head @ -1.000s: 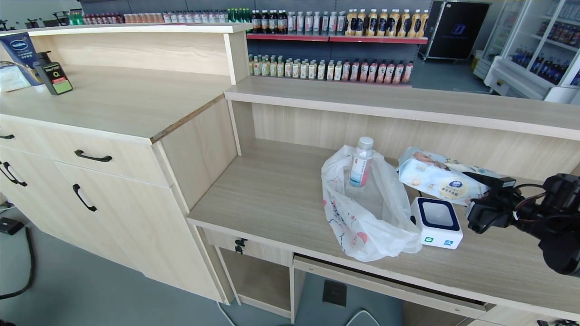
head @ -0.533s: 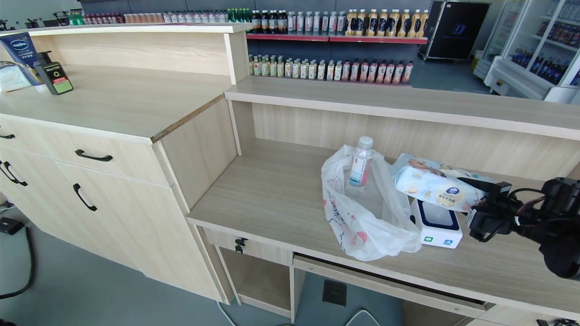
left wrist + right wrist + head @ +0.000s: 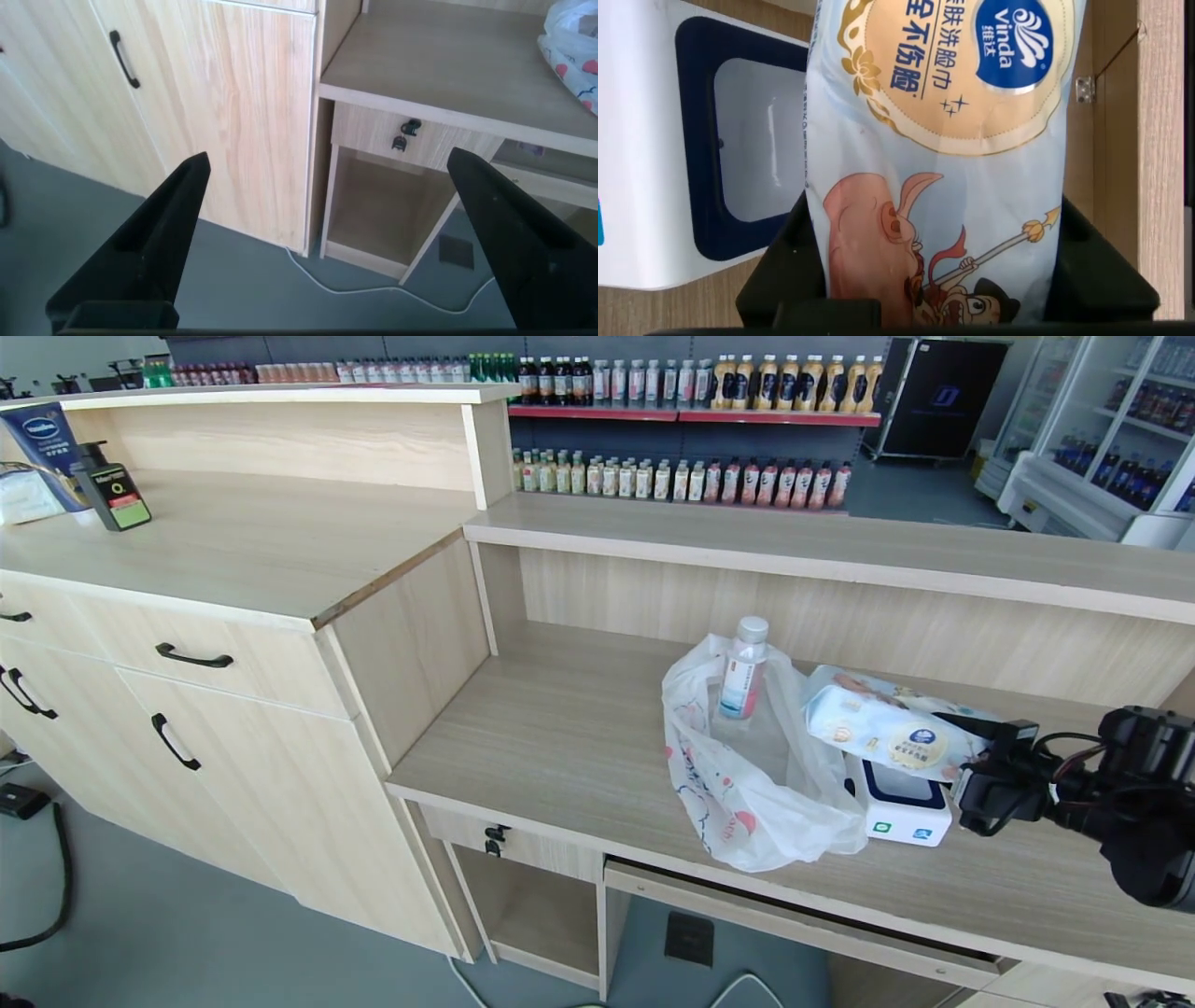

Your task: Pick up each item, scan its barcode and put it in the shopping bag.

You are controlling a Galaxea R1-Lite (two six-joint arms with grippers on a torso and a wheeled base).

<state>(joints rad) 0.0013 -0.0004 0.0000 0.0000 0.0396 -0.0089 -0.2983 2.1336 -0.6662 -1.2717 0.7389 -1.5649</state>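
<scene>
Wipes pack on the move: clamped in the right gripper, it has slid from behind the scanner to hang partly over its window. The scan looks under way, with bagging next. The shopping bag, a bottle standing inside, sits just beside the scanner. The left gripper hangs well away from the scanner, jaws spread and empty.

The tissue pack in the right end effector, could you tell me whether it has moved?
Yes. The tissue pack, held by the right end effector, has shifted left toward the shopping bag and now covers part of the fixed white scanner.
</scene>
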